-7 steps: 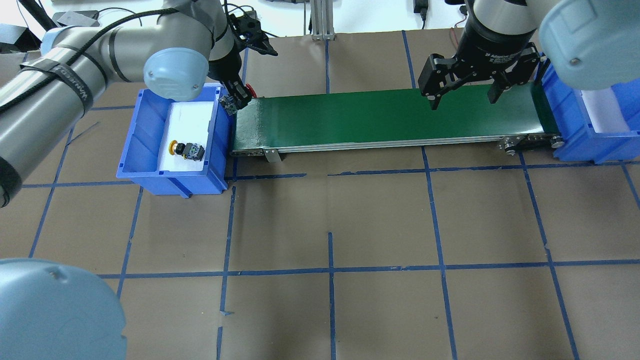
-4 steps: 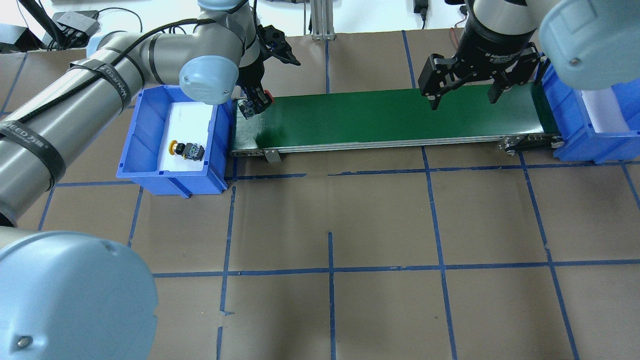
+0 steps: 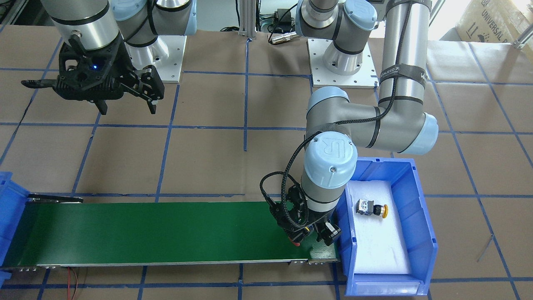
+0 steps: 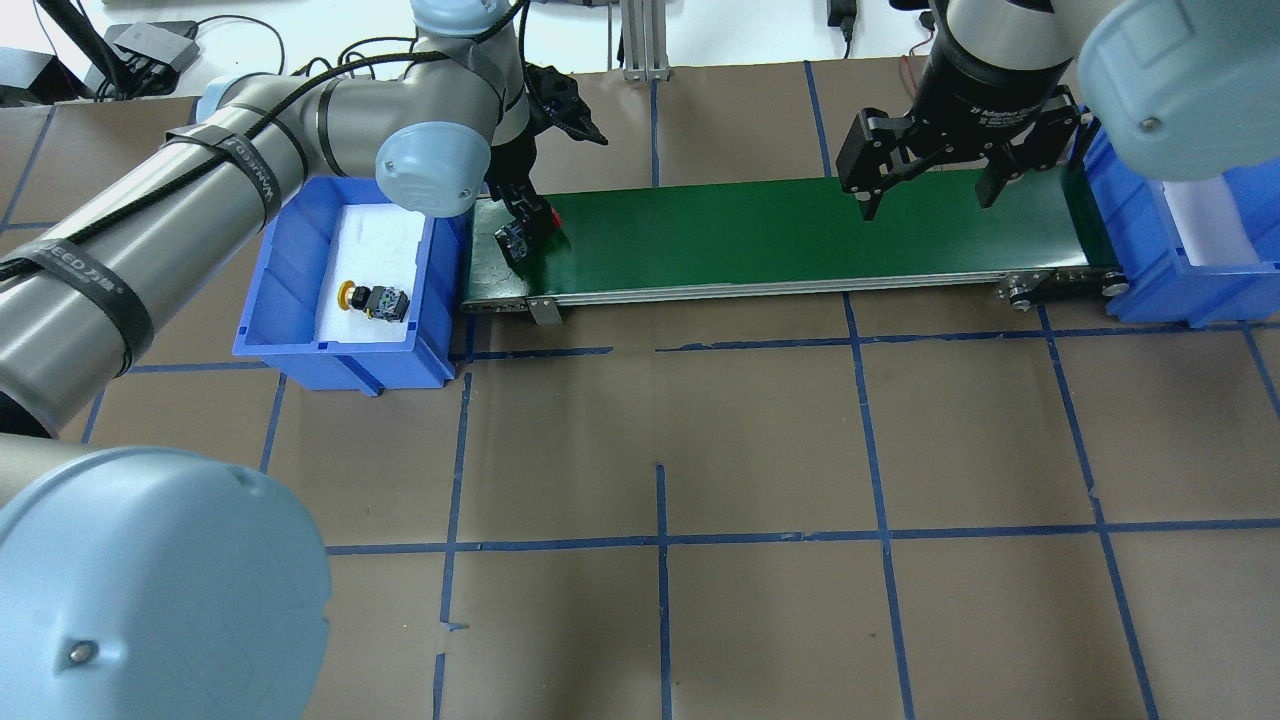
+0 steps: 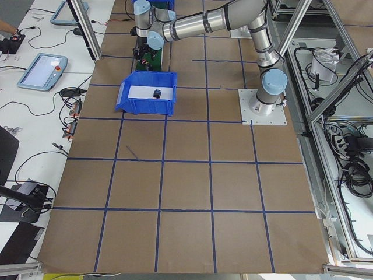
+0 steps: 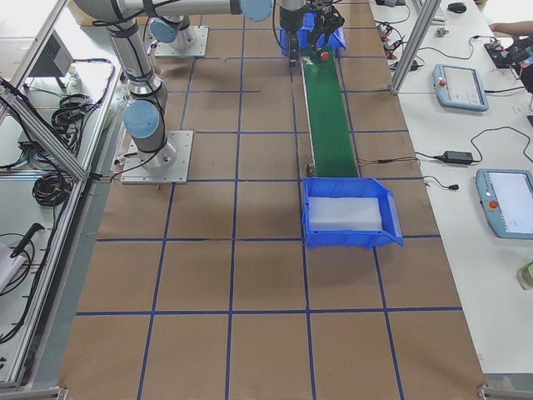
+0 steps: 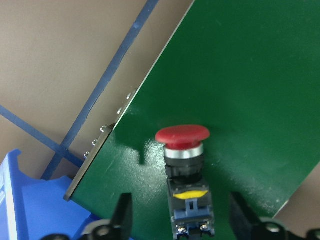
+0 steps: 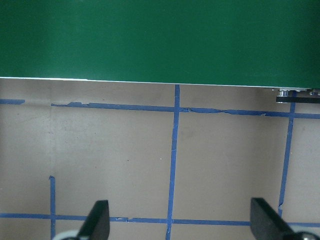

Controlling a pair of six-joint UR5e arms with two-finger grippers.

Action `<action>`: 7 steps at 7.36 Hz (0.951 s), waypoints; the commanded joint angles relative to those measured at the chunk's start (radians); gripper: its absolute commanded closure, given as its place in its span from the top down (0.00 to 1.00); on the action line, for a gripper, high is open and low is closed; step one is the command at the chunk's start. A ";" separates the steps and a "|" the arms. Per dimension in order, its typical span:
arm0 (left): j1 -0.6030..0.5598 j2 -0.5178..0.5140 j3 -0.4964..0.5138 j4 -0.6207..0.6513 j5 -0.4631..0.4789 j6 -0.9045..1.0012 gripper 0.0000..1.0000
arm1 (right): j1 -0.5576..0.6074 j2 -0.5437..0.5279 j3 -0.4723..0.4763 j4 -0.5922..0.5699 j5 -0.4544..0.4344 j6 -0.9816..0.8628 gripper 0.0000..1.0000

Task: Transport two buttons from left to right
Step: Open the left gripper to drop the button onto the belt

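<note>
The red-capped button (image 7: 184, 170) lies on the left end of the green conveyor belt (image 4: 800, 228), cap pointing diagonally across the belt. My left gripper (image 7: 182, 220) is open around it, with a gap between each finger and the button's body. From overhead that gripper (image 4: 525, 232) sits low over the red-capped button (image 4: 522, 240). The yellow-capped button (image 4: 375, 300) lies on its side on white foam in the left blue bin (image 4: 270, 290). Over the table beside the belt, my right gripper (image 4: 925, 195) hangs open and holds nothing.
A second blue bin (image 4: 1150, 270) with white foam stands at the belt's right end. Brown paper with blue tape lines covers the table (image 4: 660, 450). The left arm's wrist (image 3: 329, 160) hangs over the left bin's (image 3: 424, 233) inner rim.
My left gripper carried the red-capped button rightward from the bin's rim onto the belt's left end and came lower. The right arm and the yellow-capped button stayed still.
</note>
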 commanded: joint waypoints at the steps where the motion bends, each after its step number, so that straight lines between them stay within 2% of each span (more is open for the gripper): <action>1: 0.025 0.052 0.019 -0.008 0.012 0.007 0.95 | 0.000 0.000 0.000 0.000 0.002 0.000 1.00; 3: 0.141 0.144 -0.007 -0.040 0.018 0.051 0.94 | 0.000 0.000 0.000 0.000 0.000 0.000 1.00; 6: 0.281 0.171 -0.079 -0.041 -0.029 0.339 0.93 | 0.000 0.000 -0.002 0.000 0.002 0.000 1.00; 7: 0.295 0.181 -0.104 -0.034 -0.019 0.496 0.87 | 0.000 0.000 -0.002 0.000 0.002 0.002 1.00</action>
